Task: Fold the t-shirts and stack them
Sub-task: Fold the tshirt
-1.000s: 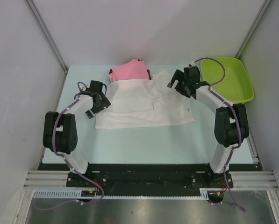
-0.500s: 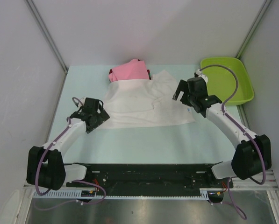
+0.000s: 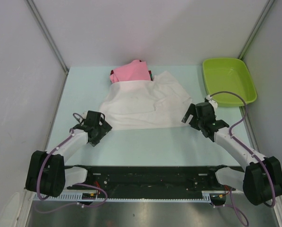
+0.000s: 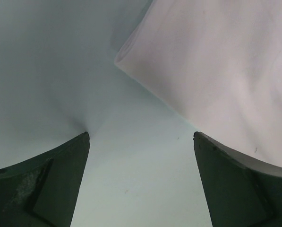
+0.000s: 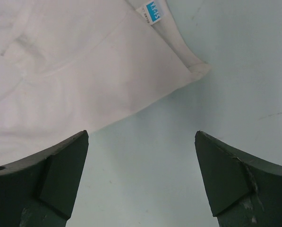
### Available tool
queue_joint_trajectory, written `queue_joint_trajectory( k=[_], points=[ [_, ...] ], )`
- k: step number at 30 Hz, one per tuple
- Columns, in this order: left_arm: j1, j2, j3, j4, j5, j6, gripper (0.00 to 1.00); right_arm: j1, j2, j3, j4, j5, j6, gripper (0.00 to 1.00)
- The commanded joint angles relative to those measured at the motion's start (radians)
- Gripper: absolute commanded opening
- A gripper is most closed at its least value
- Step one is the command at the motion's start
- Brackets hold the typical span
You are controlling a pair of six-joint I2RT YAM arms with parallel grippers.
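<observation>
The white shirt (image 3: 143, 106) lay spread in the middle of the table (image 3: 150, 146), folded to a rough rectangle with its long near edge running from side to side. Its far edge lapped over the near part of the pink shirt (image 3: 131, 72), which sat bunched at the back of the table with a dark sliver of another cloth just beside it on the right. The green tub (image 3: 226, 60) stood in the far right corner, well apart from the shirts.

My left gripper (image 3: 101, 132) was low over the table at the white shirt's near left corner. Its jaws stood wide apart and held nothing. In my left wrist view the rounded, folded corner of the cloth lay ahead of the gap, and the cloth ran off to the right, above the right-hand finger (image 4: 244, 184). I could not tell whether that finger touched the cloth.

My right gripper (image 3: 190, 121) was low at the shirt's near right corner, also spread wide and empty. In my right wrist view the hemmed corner pointed out onto bare table ahead of the gap between the fingers. A small blue label (image 5: 152, 10) lay on the cloth near that corner, at the top edge of the view. Only bare table showed between the fingertips.
</observation>
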State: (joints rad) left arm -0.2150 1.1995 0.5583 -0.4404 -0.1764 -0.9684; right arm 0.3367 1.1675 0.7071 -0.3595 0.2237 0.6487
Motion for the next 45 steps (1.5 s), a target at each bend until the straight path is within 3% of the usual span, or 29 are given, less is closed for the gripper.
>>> queue_joint_trajectory(
  k=[1,7,9,14,25,26,31,33,38,41,45],
  points=[
    [0.005,0.018,-0.034,0.061,-0.005,-0.141,0.95,0.002,-0.063,-0.055,0.119,-0.009,0.081,1.00],
    [0.017,0.120,-0.052,0.114,0.023,-0.213,0.92,-0.002,-0.072,-0.144,0.215,-0.046,0.161,0.97],
    [0.025,0.135,-0.061,0.135,0.020,-0.227,0.87,-0.004,-0.069,-0.165,0.244,-0.052,0.170,0.95],
    [0.035,0.153,-0.046,0.131,0.028,-0.224,0.56,-0.010,-0.057,-0.189,0.283,-0.066,0.180,0.94],
    [0.065,0.178,-0.018,0.105,0.020,-0.202,0.35,-0.034,0.015,-0.193,0.333,-0.096,0.195,0.95],
    [0.066,0.181,-0.012,0.101,0.021,-0.199,0.27,-0.039,0.023,-0.195,0.336,-0.098,0.207,0.95],
    [0.089,0.193,-0.005,0.103,0.029,-0.187,0.11,-0.051,0.058,-0.204,0.387,-0.115,0.230,0.94],
    [0.098,0.196,-0.001,0.103,0.034,-0.184,0.00,-0.064,0.073,-0.205,0.396,-0.116,0.236,0.94],
    [0.109,0.199,-0.005,0.112,0.041,-0.170,0.00,-0.087,0.112,-0.210,0.425,-0.119,0.250,0.87],
    [0.115,0.199,-0.005,0.115,0.049,-0.164,0.00,-0.099,0.155,-0.210,0.450,-0.124,0.262,0.74],
    [0.120,0.199,-0.006,0.115,0.049,-0.159,0.00,-0.105,0.219,-0.210,0.476,-0.112,0.270,0.64]
  ],
)
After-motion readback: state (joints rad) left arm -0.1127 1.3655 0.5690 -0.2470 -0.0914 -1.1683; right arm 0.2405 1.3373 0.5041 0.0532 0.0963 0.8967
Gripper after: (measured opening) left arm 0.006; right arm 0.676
